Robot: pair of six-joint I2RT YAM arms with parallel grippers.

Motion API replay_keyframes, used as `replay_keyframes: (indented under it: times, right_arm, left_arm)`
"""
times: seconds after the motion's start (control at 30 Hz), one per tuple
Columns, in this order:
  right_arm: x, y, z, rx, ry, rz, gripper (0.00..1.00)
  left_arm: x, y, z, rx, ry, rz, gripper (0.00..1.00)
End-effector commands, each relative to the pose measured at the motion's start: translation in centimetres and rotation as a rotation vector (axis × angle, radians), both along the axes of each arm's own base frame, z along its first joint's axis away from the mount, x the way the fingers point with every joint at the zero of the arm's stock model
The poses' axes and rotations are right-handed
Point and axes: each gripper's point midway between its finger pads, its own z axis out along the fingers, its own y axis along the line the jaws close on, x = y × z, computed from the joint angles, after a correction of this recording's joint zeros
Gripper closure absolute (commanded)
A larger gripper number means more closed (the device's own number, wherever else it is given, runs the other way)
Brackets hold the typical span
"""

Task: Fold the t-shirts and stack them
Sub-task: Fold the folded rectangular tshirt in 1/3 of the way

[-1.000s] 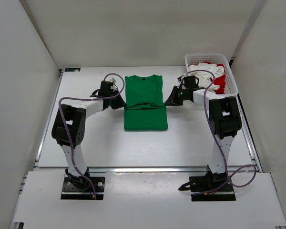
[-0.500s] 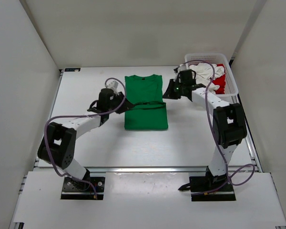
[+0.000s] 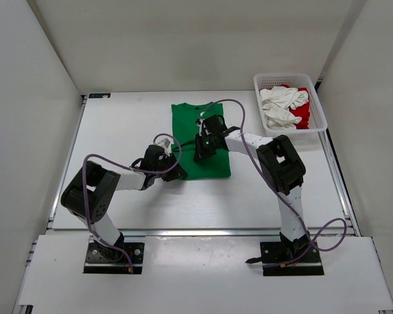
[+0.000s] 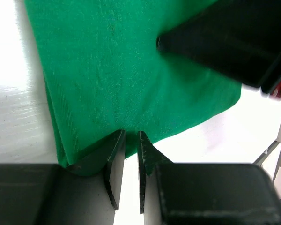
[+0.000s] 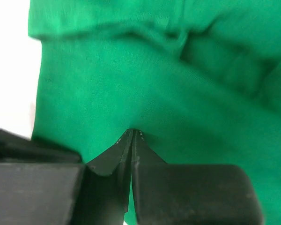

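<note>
The green t-shirt (image 3: 195, 124) lies flat in the middle of the table, its lower part folded up. My left gripper (image 3: 175, 173) is at its near left corner. In the left wrist view (image 4: 131, 133) its jaws stand a narrow gap apart, over the hem of the green cloth (image 4: 131, 70). My right gripper (image 3: 201, 152) is over the shirt's middle. In the right wrist view (image 5: 133, 131) it is shut, its tips pressed onto the green cloth (image 5: 131, 79). The white t-shirt (image 3: 278, 104) and the red t-shirt (image 3: 304, 116) lie crumpled in the basket.
A white mesh basket (image 3: 288, 76) stands at the back right corner of the table. White walls enclose the table on three sides. The right arm's black body (image 4: 225, 42) shows close above the cloth in the left wrist view.
The right gripper has swung left from beside the basket onto the middle of the green shirt. The left gripper has moved from the shirt's left side to its near left corner.
</note>
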Motion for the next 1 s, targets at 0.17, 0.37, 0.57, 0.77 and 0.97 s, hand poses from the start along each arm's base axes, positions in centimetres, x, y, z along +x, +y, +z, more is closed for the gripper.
replay_keyframes:
  times: [0.17, 0.37, 0.57, 0.77, 0.97]
  right_arm:
    - [6.4, -1.1, 0.7, -0.019, -0.190, -0.115, 1.00]
    - [15.3, -1.1, 5.8, 0.114, -0.340, -0.225, 1.00]
    - [17.1, -1.6, 13.3, 0.106, -0.382, -0.216, 1.00]
    - [8.5, -5.2, 13.8, 0.169, -0.336, -0.251, 1.00]
    - [0.8, -8.8, 9.4, 0.232, -0.204, -0.272, 1.00]
  left_arm:
    - [-1.3, 1.5, -1.0, 0.016, 0.005, 0.003, 0.72]
    - [-1.4, 1.6, -0.7, 0.011, 0.001, 0.005, 0.73]
    - [-1.5, 1.2, 1.3, -0.006, -0.032, -0.008, 0.72]
    - [-1.4, 2.0, 3.9, -0.030, -0.075, 0.012, 0.71]
    - [-1.7, 4.5, 4.3, 0.019, -0.093, 0.064, 0.67]
